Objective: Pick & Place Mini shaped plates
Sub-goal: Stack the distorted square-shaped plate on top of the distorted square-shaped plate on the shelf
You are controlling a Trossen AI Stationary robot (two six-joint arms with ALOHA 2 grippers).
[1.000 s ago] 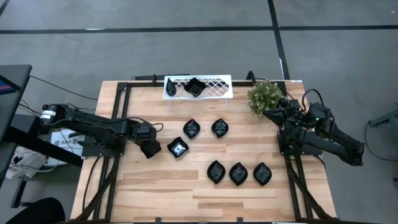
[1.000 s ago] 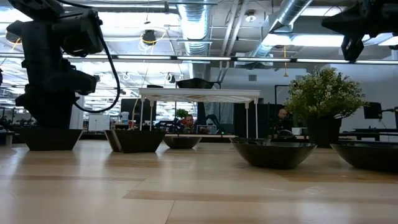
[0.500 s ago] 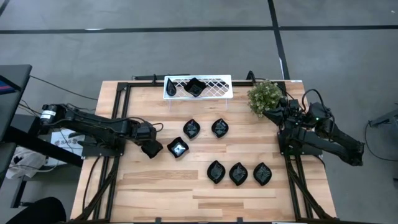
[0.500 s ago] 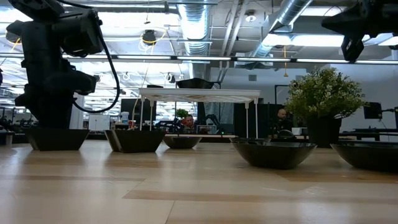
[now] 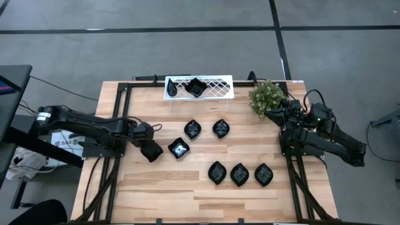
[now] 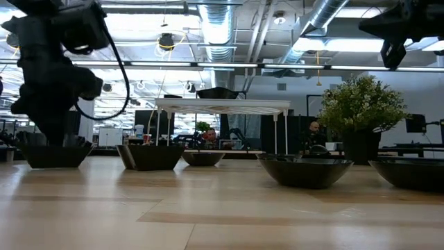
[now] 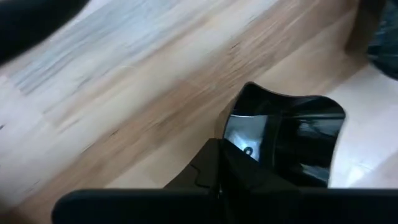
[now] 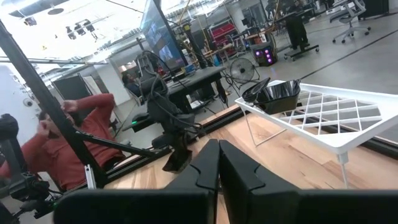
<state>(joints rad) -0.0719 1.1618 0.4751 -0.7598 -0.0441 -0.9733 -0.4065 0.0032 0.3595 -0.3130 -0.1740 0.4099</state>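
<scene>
Two arms flanked the wooden surface (image 5: 156, 200), which filled the middle of the high view. At its upper centre stood the white lattice tray (image 5: 215, 87), already carrying two black plates (image 5: 195, 87); the green plant (image 5: 267, 95) sat at upper right. Seven more mini plates lay below, two (image 5: 192, 129) in a row, three (image 5: 239, 174) lower right, and two square plates (image 5: 179, 149) at centre left. The left tool (image 5: 155, 150) had just closed from roughly a quarter open at the leftmost plate's rim (image 7: 249, 134), the dish not yet raised off the wood. By my reading the grasp was made and a lift toward the tray came next. The right tool (image 5: 272, 114) waited shut and empty beside the plant.
</scene>
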